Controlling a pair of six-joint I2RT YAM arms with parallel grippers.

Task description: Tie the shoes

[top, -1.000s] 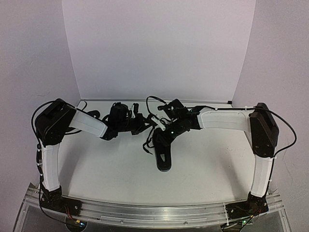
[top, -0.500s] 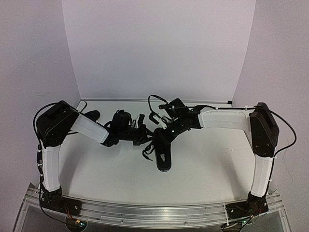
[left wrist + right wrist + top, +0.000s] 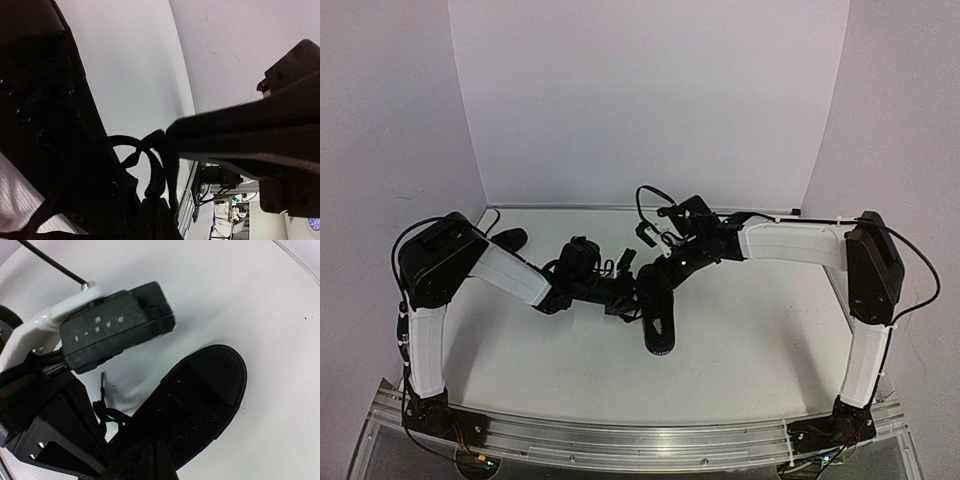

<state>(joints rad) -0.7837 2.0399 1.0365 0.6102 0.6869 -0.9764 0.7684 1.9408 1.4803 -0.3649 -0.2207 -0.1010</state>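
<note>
left tool [image 3: 175,135] clenched on thin lace [image 3: 131,150] | right tool [image 3: 142,455] clenched, hold unclear | black shoe [image 3: 200,390] just under both tools on tabletop [image 3: 280,315] | lace likely soft, floppy, slippery: pinch near its end, pull gently

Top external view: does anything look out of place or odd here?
Nothing spilled or damaged. The pair is split: one shoe lies mid-table, laces not yet tied; the other shoe sits at the back left, half hidden behind the left arm.
</note>
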